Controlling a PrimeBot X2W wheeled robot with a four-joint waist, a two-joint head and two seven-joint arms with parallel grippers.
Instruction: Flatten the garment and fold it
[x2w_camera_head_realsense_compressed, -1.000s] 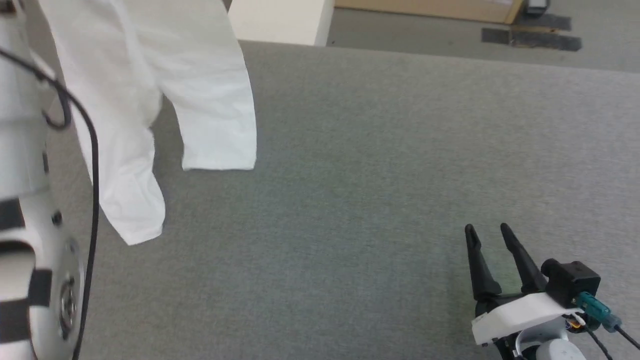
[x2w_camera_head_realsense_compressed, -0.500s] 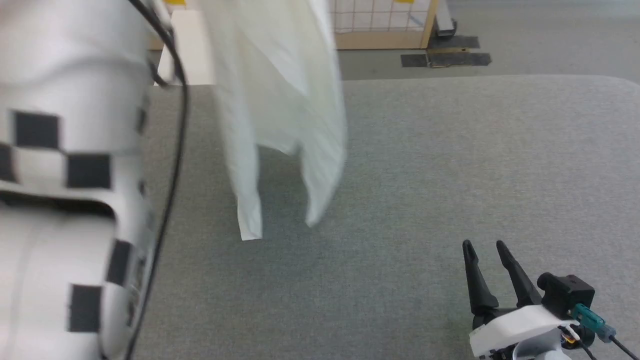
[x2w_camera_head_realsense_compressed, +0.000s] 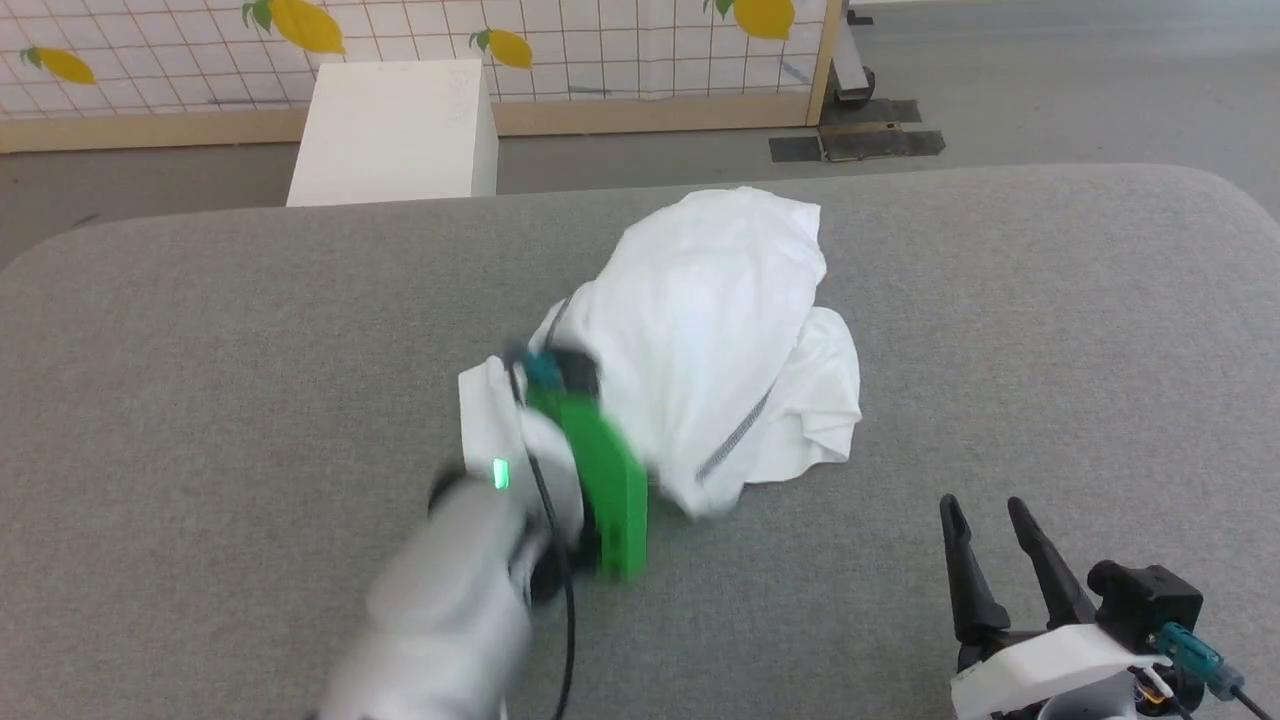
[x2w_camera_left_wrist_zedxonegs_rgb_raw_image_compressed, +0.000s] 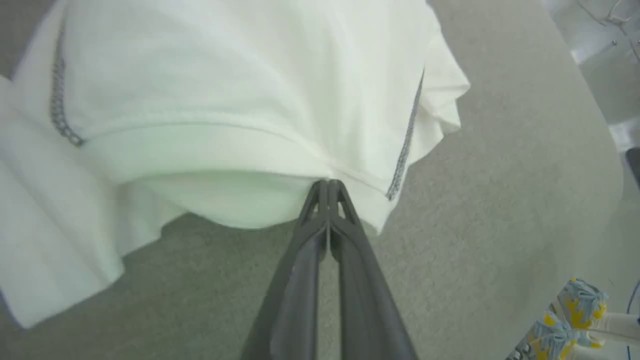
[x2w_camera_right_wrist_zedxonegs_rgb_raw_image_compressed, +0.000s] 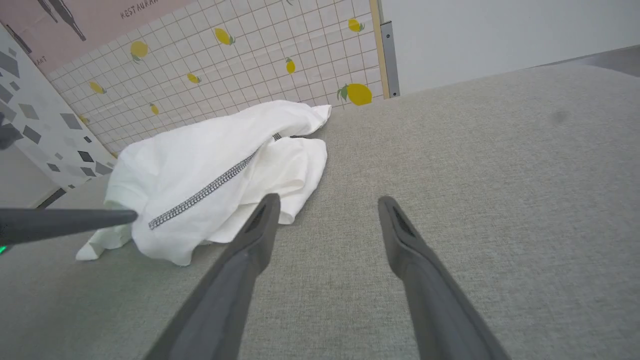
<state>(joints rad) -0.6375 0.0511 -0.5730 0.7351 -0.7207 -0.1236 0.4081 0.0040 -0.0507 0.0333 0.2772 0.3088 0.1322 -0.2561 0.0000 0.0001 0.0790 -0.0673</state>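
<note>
Left claw (x2w_camera_left_wrist_zedxonegs_rgb_raw_image_compressed: 328, 186) pinched shut on shirt (x2w_camera_head_realsense_compressed: 720, 300) edge, just beside grey seam (x2w_camera_left_wrist_zedxonegs_rgb_raw_image_compressed: 405, 145). Shirt bunched in heap mid-table (x2w_camera_head_realsense_compressed: 200, 350). Right claw (x2w_camera_head_realsense_compressed: 980, 503) spread wide, empty, near heap, not touching. Box (x2w_camera_head_realsense_compressed: 395, 130) beyond table.

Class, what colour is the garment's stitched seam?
Grey seam on the white garment; clearest in right wrist view.

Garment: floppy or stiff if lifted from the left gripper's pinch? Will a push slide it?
Probably floppy: the garment lies heaped in soft folds, so it should drape from the left gripper. Likely light; the cloth looks thin. A push on the grey table would probably bunch it.
</note>
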